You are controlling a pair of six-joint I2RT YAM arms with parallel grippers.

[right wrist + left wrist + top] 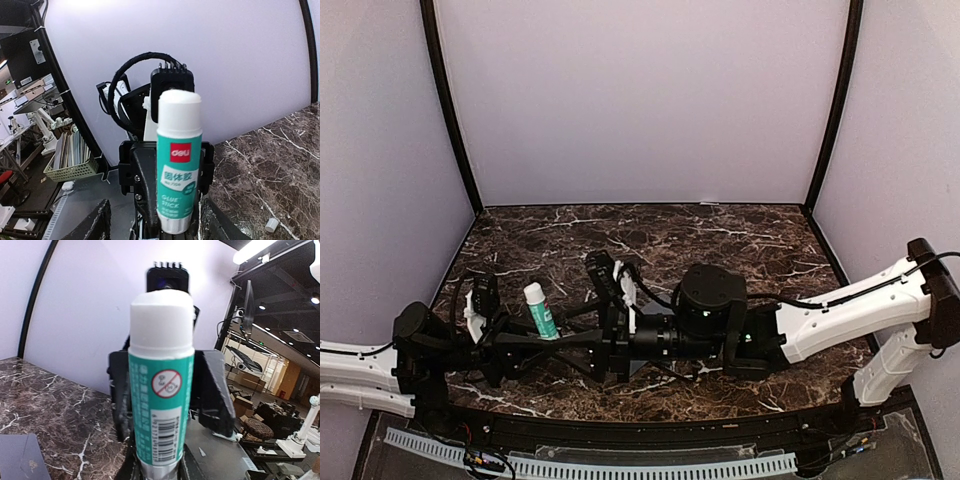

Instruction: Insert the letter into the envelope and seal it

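Evidently at the sealing step, the left pincer grips the glue stick upright. The right pincer stands wide, facing it. Next move likely calls for passing the stick to the right pincer.

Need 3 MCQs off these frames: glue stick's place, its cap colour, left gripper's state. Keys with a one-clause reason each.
1. In the top view the glue stick is:
A) by the back wall
B) left of centre, on the near side
C) in the far right corner

2. Its cap is:
A) red
B) black
C) white

3. The left gripper is:
A) shut on the glue stick
B) open and empty
C) out of view

Key:
1 B, it stands upright left of the middle in the near half.
2 C, both wrist views show a white cap.
3 A, the left wrist view shows it clamped on the stick's base.
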